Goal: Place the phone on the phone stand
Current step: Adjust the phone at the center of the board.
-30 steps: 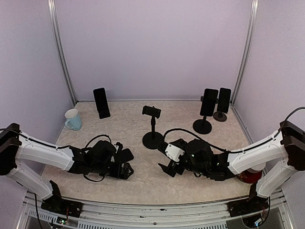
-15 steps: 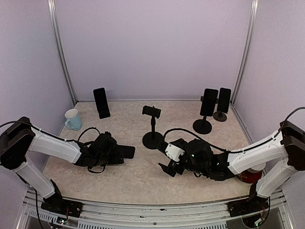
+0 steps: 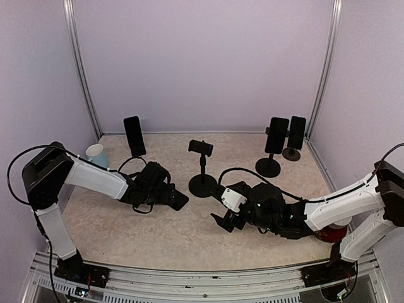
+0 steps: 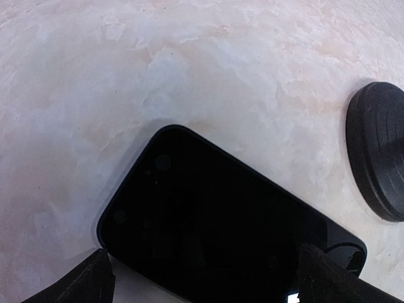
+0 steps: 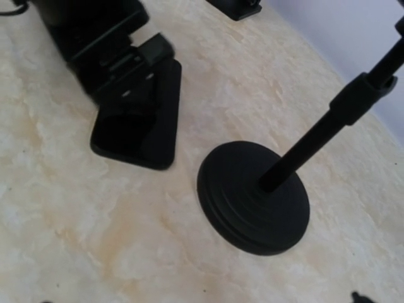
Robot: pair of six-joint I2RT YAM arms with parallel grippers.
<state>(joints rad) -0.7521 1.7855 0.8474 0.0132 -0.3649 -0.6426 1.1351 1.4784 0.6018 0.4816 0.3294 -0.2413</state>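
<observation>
At the left edge of the bench, towards the far corner, stands a pale blue cup. Just beyond it, against the far edge, a dark handset is propped upright on a small holder.

The left arm reaches low across the bench towards the middle. The left gripper is open wide over the phone: in the wrist view its two fingers stand at either side of the phone's near end. The phone lies flat, low on the bench surface near the centre, its glass black with nothing legible on it. Its far end is just beside the round base of the phone stand, not touching.

The phone stand rises at mid-bench, a thin post with a clamp on top.

Right of it, the right gripper rests low with its jaws spread wide, holding nothing and pointing at the stand's base.

In the far right corner two more handsets stand on stalked holders. A red object sits near the right edge.
</observation>
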